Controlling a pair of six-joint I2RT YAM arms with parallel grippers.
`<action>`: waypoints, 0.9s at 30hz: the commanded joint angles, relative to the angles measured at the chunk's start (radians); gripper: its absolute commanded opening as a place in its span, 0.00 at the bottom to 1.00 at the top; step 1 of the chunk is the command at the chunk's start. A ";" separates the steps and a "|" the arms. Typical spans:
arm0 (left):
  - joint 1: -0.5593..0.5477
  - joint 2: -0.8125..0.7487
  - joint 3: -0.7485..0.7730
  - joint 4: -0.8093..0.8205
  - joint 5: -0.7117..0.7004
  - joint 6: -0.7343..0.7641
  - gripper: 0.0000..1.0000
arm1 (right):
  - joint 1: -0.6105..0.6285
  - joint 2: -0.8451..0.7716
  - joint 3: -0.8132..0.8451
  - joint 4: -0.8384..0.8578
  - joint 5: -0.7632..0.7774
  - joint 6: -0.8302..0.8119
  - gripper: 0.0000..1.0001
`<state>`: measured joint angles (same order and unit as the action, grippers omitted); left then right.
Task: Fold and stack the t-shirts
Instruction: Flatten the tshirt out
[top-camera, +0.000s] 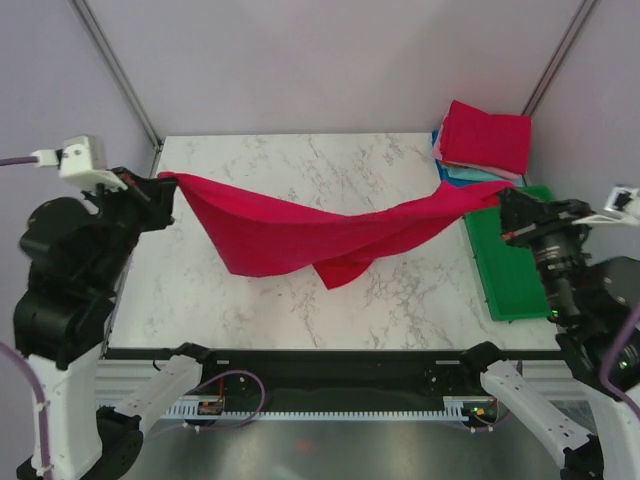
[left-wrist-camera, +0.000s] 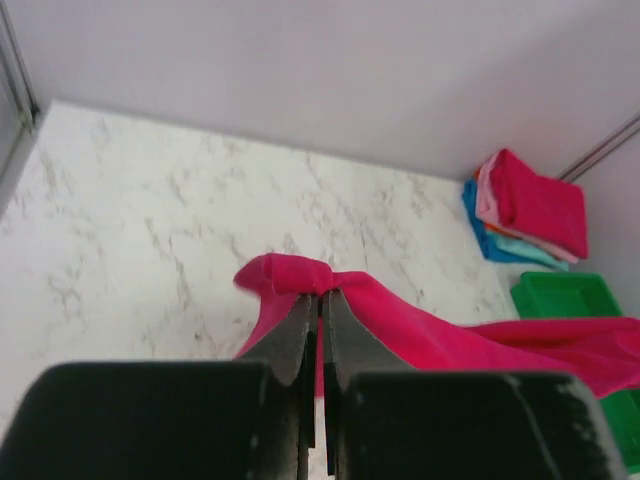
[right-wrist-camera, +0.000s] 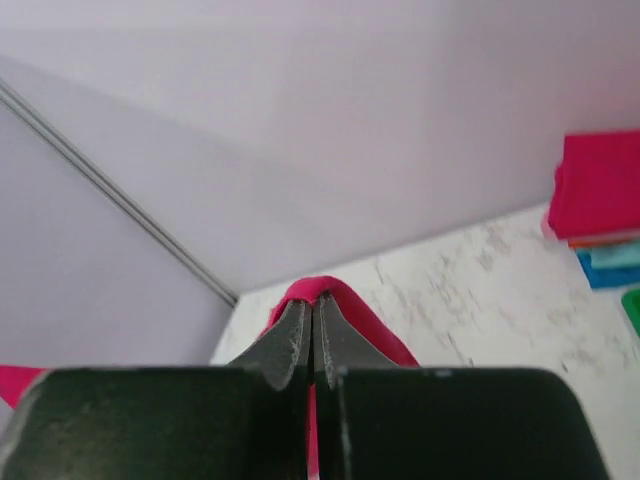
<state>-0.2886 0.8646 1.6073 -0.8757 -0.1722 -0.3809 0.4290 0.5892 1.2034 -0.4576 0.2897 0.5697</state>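
Observation:
A crimson red t-shirt (top-camera: 300, 235) hangs stretched above the marble table between my two grippers, sagging in the middle with its lower part hanging in the air. My left gripper (top-camera: 168, 183) is shut on its left end, seen bunched at the fingertips in the left wrist view (left-wrist-camera: 322, 292). My right gripper (top-camera: 503, 202) is shut on its right end, with red cloth (right-wrist-camera: 330, 292) wrapped over the tips in the right wrist view. A stack of folded t-shirts (top-camera: 485, 140), red on top with pink, teal and blue below, lies at the back right corner; it also shows in the left wrist view (left-wrist-camera: 530, 215).
A green plastic tray (top-camera: 515, 275) lies along the table's right edge, in front of the folded stack and under my right gripper. Grey walls and metal frame posts close in the back and sides.

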 joint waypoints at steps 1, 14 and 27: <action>-0.001 -0.007 0.195 -0.074 0.055 0.187 0.02 | -0.001 -0.008 0.175 -0.052 0.052 -0.053 0.00; -0.027 0.194 0.399 -0.048 -0.102 0.312 0.02 | -0.003 0.436 0.677 -0.208 0.155 -0.290 0.00; 0.396 1.051 0.465 -0.075 0.319 0.168 0.07 | -0.167 1.539 1.128 -0.143 -0.055 -0.290 0.65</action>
<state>0.0463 1.7893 2.0052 -0.8848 -0.0090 -0.1722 0.3237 1.9858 2.0880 -0.5442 0.3538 0.2977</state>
